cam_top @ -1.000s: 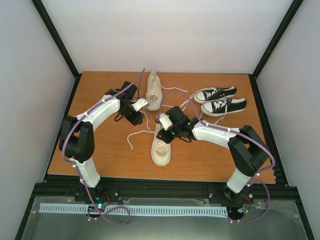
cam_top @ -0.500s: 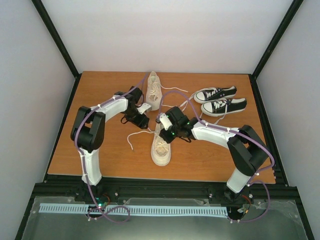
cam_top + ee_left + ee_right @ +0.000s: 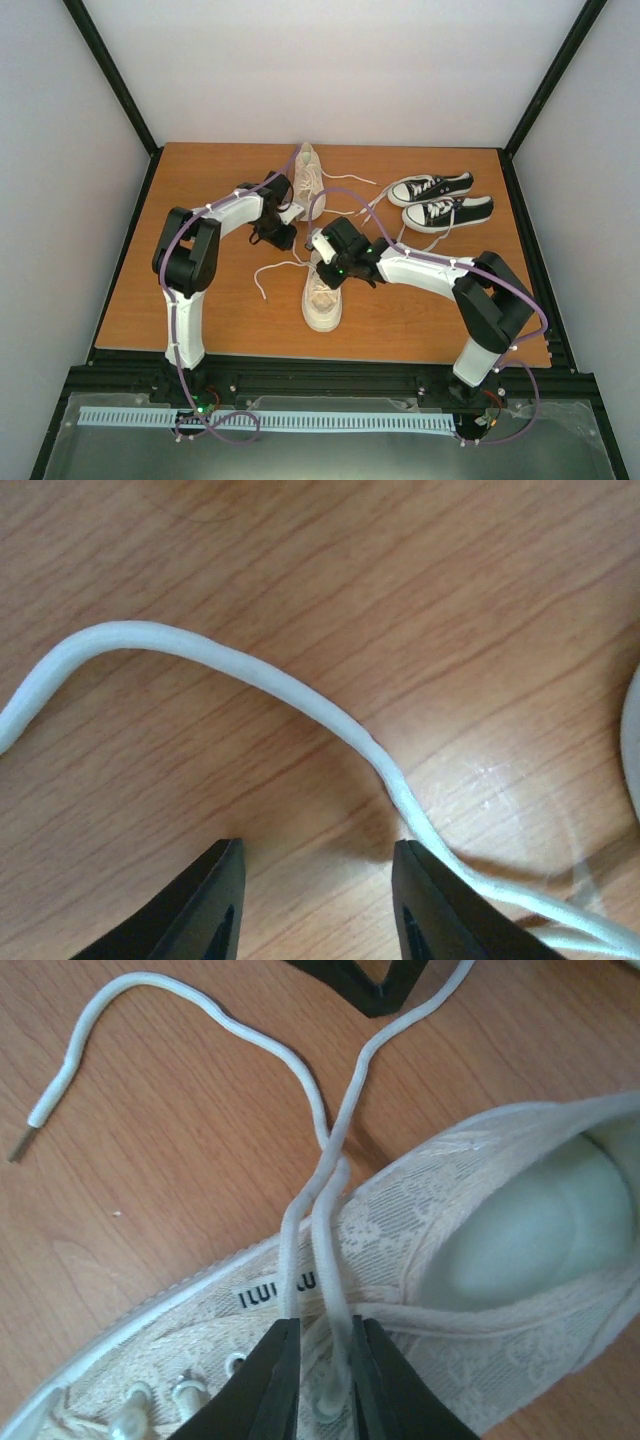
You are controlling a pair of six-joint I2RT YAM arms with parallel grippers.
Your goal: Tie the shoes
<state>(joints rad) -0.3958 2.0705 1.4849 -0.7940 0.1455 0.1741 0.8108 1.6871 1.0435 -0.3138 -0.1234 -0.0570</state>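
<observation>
The table [image 3: 200, 300] has bare wood left of the near cream sneaker [image 3: 322, 295], which sits mid-table. The far cream sneaker [image 3: 307, 180] lies behind it, and the black sneakers [image 3: 440, 202] crowd the right. My right gripper [image 3: 322, 1328] is slightly open at the laces [image 3: 335, 1175]. My left gripper [image 3: 315, 855] has its jaws apart and should straddle the loose strand [image 3: 250, 670] before closing.

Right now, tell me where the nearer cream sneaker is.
In the top view the nearer cream sneaker lies mid-table, under the right end effector, which is slightly open at its lace, with the other cream sneaker behind it.
</observation>
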